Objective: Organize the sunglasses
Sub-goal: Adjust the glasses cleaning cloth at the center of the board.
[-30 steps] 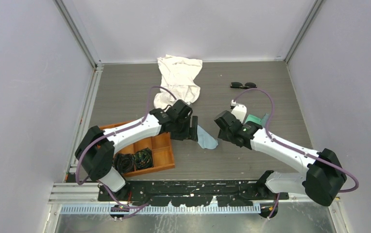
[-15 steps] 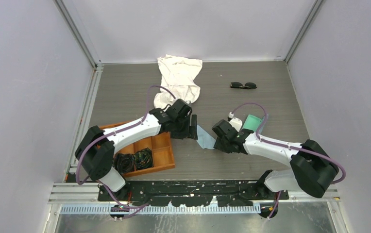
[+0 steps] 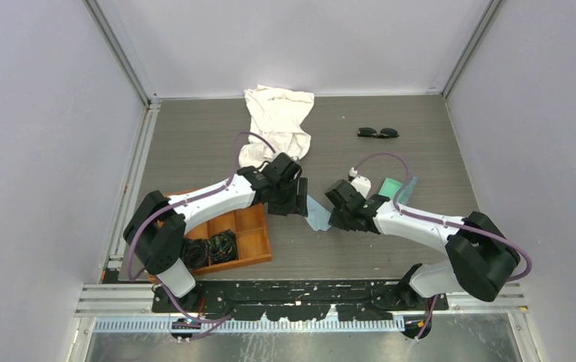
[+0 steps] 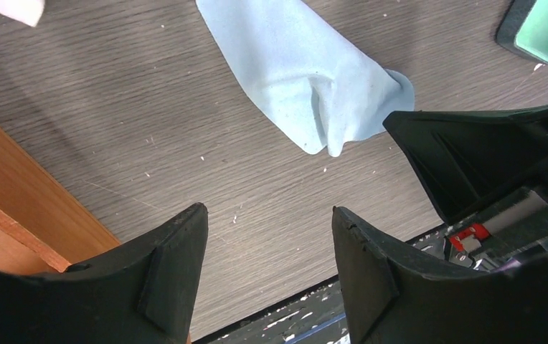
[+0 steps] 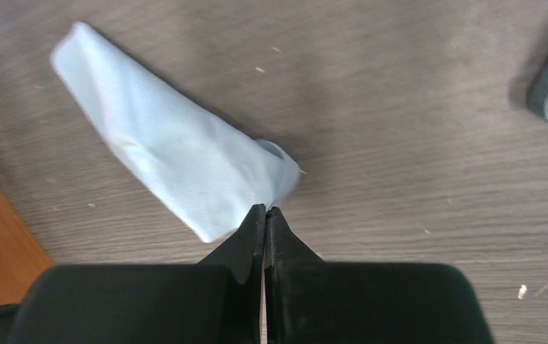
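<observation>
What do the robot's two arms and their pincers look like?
Both the left arm and the right arm have white tubular links between bulky black joints, and a purple cable loops along each. The left pincer and the right pincer are black, each with two wedge-shaped fingers tapering to a tip.

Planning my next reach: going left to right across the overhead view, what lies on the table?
From the left: wooden tray → light blue cloth → sunglasses.
</observation>
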You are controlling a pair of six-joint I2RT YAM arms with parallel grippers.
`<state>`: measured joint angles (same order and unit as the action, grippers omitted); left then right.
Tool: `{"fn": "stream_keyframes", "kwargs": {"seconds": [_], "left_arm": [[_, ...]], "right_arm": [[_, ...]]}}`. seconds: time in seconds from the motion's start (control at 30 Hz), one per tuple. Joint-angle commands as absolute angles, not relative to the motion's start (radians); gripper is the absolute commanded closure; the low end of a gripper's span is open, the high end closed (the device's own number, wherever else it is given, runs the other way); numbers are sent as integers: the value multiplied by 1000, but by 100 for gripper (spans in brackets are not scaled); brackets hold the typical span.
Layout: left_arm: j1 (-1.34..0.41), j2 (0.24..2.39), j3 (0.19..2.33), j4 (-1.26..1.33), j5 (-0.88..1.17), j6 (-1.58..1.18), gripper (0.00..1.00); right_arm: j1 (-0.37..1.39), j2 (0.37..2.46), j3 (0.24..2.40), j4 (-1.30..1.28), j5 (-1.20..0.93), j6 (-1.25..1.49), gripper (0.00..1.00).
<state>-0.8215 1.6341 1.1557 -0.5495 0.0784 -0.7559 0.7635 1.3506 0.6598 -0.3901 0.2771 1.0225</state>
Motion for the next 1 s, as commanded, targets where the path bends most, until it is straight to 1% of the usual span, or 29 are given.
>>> {"fn": "stream_keyframes", "kwargs": {"seconds": [0.0,0.17,0.23,0.4,0.63,0.83,0.97], "left_arm": [[-814,1593,1178,-536,26,-757,36],[-778,1548,1183,-577,8,-740,37],[-766,1527,1170,-589,8,-733,37],[-755,1513,1136,-584,28,-717,37],[-778,1598,1152,-518,134,-725,37],[-826,1710,1221,-525,154,-742,36],[-833,1749,1227,-508,167,-756,36]], "right_arm": [[761,1388,813,-372,309,935,100],[752,1451,956,-363,276,895,100],[751,1450,961,-354,271,904,100],[740,1390,841,-343,290,954,100],[695,1327,638,-343,303,982,100],[613,1261,614,-375,314,951,100],[562,1236,626,-381,305,923,100]]}}
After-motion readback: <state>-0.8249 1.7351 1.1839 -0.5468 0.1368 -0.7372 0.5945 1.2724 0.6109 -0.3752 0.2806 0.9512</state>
